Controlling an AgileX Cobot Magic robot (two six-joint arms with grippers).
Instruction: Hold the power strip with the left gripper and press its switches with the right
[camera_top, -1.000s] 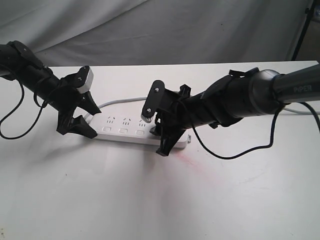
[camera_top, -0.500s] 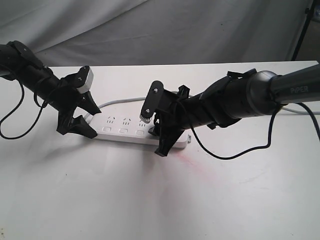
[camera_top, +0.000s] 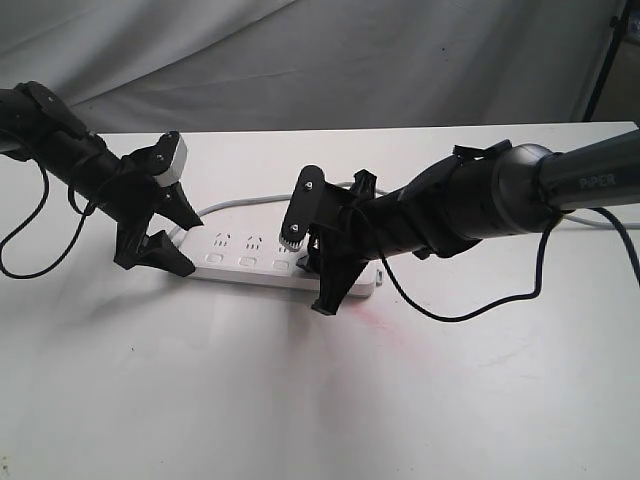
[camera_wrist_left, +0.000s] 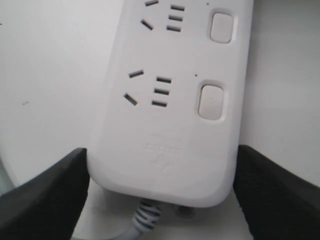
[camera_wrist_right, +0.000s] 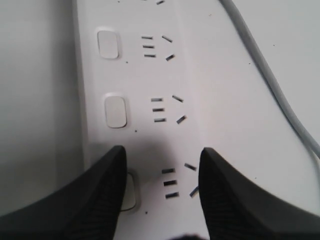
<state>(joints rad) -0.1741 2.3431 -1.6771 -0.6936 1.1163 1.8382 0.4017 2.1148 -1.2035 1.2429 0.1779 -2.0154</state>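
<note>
Left jaws wide, clamping the strip's (camera_top: 250, 262) end, right jaws parted, empty, over a switch (camera_wrist_right: 131, 192): an off-centre push and we skid the strip sideways.

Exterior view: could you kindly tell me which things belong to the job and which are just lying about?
For the job: power strip, switches, left gripper, right gripper.
Just there: table, grey backdrop cloth, black stand.
</note>
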